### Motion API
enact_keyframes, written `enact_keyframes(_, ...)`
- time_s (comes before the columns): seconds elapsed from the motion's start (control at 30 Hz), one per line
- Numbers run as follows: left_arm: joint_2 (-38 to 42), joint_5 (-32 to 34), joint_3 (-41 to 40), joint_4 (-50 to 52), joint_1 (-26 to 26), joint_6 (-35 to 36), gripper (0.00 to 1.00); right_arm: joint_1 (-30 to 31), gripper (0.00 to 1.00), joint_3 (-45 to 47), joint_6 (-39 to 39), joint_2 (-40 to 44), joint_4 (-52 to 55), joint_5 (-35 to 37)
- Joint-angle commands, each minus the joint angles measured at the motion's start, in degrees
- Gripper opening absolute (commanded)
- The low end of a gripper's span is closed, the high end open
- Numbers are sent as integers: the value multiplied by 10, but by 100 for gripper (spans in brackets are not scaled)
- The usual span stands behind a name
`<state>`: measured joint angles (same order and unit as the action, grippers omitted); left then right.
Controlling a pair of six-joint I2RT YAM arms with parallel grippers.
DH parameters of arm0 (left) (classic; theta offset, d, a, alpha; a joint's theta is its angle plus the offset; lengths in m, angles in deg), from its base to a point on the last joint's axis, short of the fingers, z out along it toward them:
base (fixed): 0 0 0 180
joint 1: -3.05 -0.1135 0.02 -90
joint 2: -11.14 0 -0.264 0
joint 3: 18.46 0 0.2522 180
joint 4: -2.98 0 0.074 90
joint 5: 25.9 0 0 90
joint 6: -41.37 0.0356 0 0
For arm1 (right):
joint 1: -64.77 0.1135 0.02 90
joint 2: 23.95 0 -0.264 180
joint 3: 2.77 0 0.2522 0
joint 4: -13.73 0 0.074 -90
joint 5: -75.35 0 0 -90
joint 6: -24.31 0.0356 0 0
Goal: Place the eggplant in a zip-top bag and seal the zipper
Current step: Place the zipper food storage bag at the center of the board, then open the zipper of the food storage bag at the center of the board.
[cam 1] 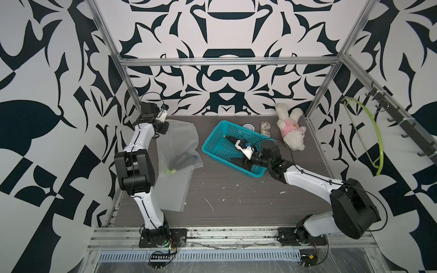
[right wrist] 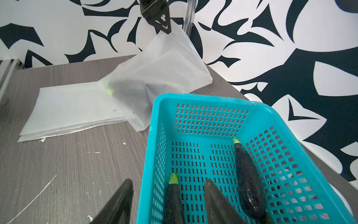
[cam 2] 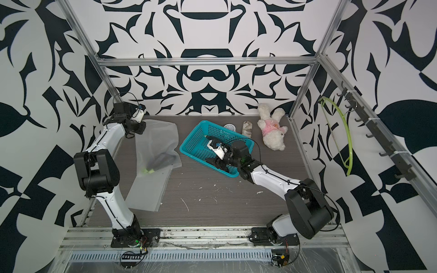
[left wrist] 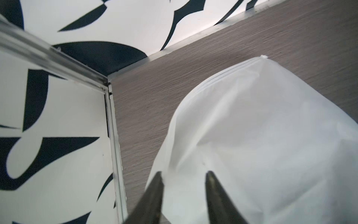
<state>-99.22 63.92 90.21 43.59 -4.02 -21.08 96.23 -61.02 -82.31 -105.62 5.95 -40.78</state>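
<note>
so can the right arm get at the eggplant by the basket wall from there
Probably yes: the right gripper hangs open right over that eggplant in the open-topped basket. Only the wall beside it could crowd one finger.

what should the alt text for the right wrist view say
A teal basket holds dark eggplants, with the open right gripper straddling one wall. Beyond it a frosted bag with an eggplant inside rests partly on a stack of bags, its top corner at the left gripper.

Dk eggplant (cam 1: 186,158) w/ grn stem in frosted zip bag (cam 1: 179,137); top raised.
</note>
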Motion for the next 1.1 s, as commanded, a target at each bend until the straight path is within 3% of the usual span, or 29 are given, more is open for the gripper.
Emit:
enact_keyframes(0.0, 6, 33, 22, 20, -2, -29, 60, 0, 58, 4, 22, 18, -37, 18)
enact_keyframes(0.13, 34, 57, 30, 49, -2, -56, 75, 1, 58, 8, 37, 26, -39, 44)
enact_keyframes(0.33, 107, 69, 20, 153, 20, -136, 76, 1, 58, -21, 94, 33, 3, 78)
enact_keyframes(0.47, 190, 90, -88, 162, 101, -198, 75, 2, 59, -29, 114, 37, 16, 100)
enact_keyframes(0.67, 265, 97, -213, 196, 205, -366, 69, 6, 59, -49, 138, 45, 74, 109)
enact_keyframes(0.83, 272, 128, -239, 275, 297, -472, 68, 15, 59, -36, 143, 57, 70, 109)
enact_keyframes(0.93, 268, 134, -266, 298, 335, -526, 68, 23, 60, -23, 145, 70, 67, 116)
enact_keyframes(1.07, 313, 105, -349, 253, 356, -568, 67, 25, 61, 2, 145, 87, 59, 114)
